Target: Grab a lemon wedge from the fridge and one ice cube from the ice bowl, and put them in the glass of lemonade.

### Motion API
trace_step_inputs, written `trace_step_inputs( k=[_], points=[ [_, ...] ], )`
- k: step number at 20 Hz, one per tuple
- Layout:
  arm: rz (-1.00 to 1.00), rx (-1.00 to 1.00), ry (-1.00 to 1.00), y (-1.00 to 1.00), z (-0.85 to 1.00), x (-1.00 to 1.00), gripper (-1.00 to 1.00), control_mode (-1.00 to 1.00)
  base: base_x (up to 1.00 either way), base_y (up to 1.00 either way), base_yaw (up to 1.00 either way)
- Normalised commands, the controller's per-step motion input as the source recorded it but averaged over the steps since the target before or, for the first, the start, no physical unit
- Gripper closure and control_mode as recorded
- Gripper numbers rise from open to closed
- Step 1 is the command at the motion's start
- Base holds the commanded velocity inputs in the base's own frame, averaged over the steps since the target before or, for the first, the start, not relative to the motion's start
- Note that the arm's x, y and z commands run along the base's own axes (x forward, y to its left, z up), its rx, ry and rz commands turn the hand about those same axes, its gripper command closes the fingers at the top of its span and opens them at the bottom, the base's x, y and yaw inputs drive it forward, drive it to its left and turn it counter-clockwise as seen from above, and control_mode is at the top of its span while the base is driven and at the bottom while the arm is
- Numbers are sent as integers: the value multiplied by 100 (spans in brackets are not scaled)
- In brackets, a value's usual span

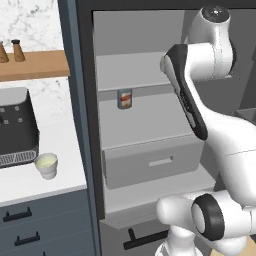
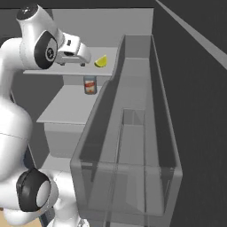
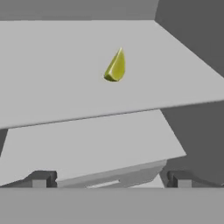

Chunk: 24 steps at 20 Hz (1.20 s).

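Open fridge (image 1: pixel 150 125) interior; lemon wedge (image 3: pixel 115 66) alone on upper shelf; pincer (image 3: pixel 111 179) wide open, well short of it.

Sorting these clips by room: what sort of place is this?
A kitchen, most likely. An open fridge holds a can and a lemon wedge on its shelves, and beside it a counter carries a glass of lemonade.
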Motion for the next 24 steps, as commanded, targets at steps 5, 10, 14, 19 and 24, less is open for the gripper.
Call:
trace_step_inputs(
  k=[5, 10, 14, 19, 24],
  points=[
    [-1, 0, -7, -4, -30, 87, -100, -100, 0, 0, 0],
    [-3, 3, -3, -20, 0, 69, -100, -100, 0, 0, 0],
    [0, 7, 0, -9, 0, 75, -100, -100, 0, 0, 0],
    [0, 4, 0, -8, -1, 70, -100, -100, 0, 0, 0],
    [0, 0, 4, -8, -3, 21, -100, -100, 0, 0, 0]
  ],
)
